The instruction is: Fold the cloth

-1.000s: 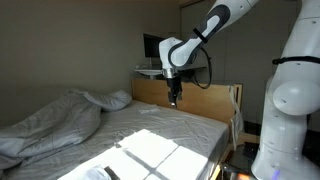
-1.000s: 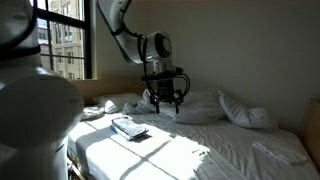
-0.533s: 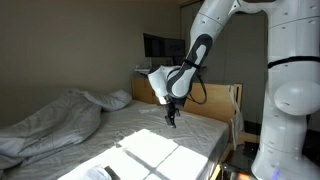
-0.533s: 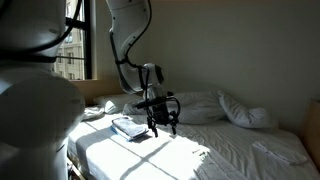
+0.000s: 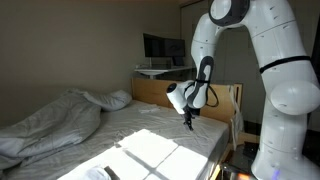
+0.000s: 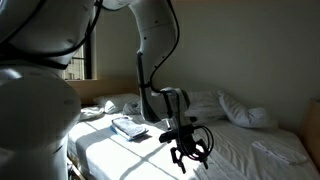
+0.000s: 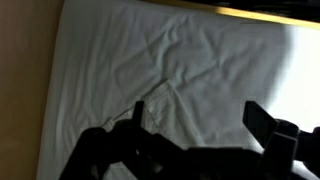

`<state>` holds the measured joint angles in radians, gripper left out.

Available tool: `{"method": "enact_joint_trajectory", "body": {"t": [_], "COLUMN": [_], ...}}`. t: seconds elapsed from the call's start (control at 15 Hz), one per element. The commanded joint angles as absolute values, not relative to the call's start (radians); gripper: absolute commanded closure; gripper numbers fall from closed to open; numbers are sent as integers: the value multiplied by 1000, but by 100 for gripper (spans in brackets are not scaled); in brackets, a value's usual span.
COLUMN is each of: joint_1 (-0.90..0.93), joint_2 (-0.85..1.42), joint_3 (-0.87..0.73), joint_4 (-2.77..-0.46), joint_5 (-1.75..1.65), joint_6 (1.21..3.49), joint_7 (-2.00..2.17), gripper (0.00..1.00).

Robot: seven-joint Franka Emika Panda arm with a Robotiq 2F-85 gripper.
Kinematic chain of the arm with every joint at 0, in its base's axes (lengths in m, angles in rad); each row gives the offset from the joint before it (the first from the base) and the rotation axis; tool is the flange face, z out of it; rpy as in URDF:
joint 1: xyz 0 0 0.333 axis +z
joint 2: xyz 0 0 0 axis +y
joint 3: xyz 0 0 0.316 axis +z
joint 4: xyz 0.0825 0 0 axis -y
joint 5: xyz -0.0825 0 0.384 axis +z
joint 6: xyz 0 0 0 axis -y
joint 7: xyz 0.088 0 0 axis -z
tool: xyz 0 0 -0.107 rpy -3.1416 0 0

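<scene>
Duvet [image 5: 50, 125] — heaped at the far left of the bed in an exterior view, with the cloth [image 5: 150, 135] spread flat over the mattress beside it, reaching rightward to the mattress edge. Tool [image 5: 190, 122] — jaws wide apart and empty, hung just above the cloth near that right-hand edge. The fabric lay directly beneath it and stretched mostly leftward.

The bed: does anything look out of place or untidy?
The duvet lies crumpled in a heap at one side, not spread flat. The cloth is wrinkled. Nothing looks spilled or damaged.
</scene>
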<state>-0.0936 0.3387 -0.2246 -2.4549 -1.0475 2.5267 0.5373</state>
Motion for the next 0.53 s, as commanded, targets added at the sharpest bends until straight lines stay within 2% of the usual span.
{"method": "enact_joint_trajectory", "body": {"t": [0.0,0.47], "joint_1": [-105,-103], "joint_2": [363,384], "joint_3": [-229,-229], "joint_4": [-2450,-2436], "joint_5": [-1053,-1052], "joint_6": [2543,2546], "joint_7": [538,538], "gripper": [0,0]}}
